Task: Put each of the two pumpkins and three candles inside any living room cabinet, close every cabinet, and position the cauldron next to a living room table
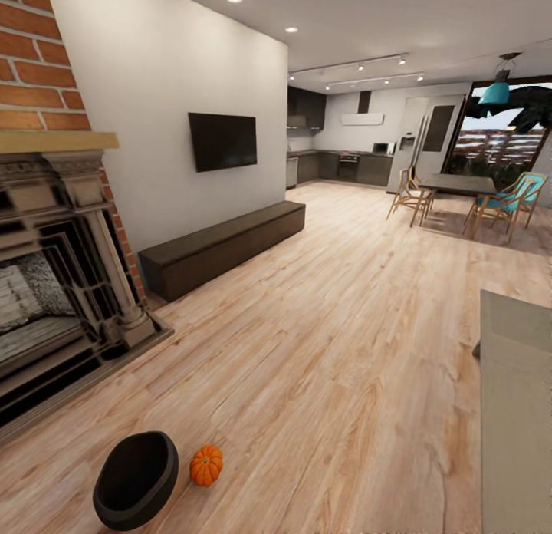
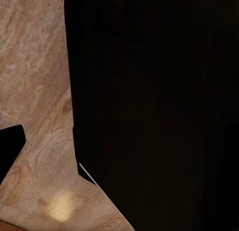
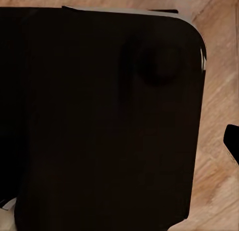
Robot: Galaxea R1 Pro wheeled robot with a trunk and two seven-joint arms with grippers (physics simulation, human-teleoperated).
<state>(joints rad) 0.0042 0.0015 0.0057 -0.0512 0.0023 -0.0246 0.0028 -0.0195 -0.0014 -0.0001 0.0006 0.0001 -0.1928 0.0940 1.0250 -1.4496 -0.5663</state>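
Note:
The black cauldron (image 1: 136, 479) sits on the wood floor near the head view's bottom left, its mouth tipped toward me. One orange pumpkin (image 1: 206, 465) rests just to its right, almost touching it. The long dark brown cabinet (image 1: 222, 246) runs along the white wall under the TV, with all its fronts shut. No candles are in view. In the left wrist view one dark fingertip (image 2: 10, 151) stands at the picture's edge over the floor. The right wrist view has a fingertip (image 3: 232, 144) at its edge too. Nothing lies between the fingers.
A brick fireplace (image 1: 54, 288) with a raised hearth fills the left. A pale grey table edge (image 1: 514, 411) juts in at the right. A dining table (image 1: 460, 183) with chairs and the kitchen lie far back. Broad dark panels (image 2: 159, 111) (image 3: 99, 116) block both wrist views.

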